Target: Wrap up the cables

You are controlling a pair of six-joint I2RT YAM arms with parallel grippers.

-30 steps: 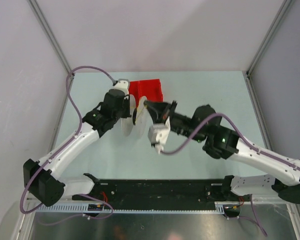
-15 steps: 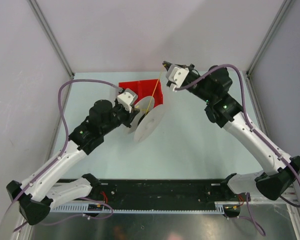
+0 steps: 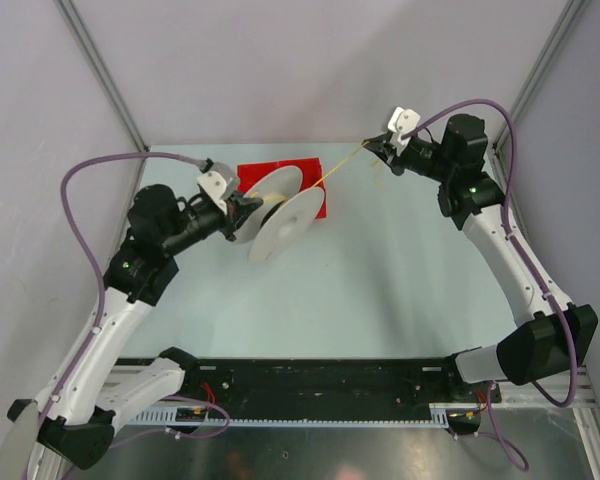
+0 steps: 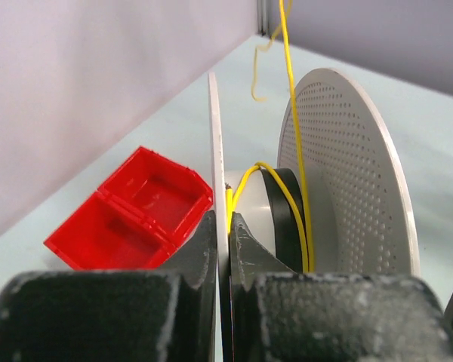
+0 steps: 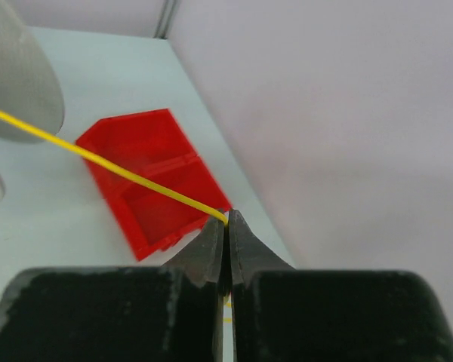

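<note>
Swinging out toward the table's [image 3: 400, 300] far right corner, the right gripper [image 3: 382, 146], clenched on the wire [image 3: 345, 165], has drawn it taut from the spool [image 3: 288, 225]. The left gripper [image 3: 244, 205], clamped on one flange, has pulled the spool leftward. The tension looks right for winding.

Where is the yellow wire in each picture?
Top view: the yellow wire stretches from the spool to the right gripper, upper middle.
Left wrist: the wire runs down the middle onto the spool.
Right wrist: the wire slants from the left edge into the gripper.
Shared landmark: the red bin.
</note>
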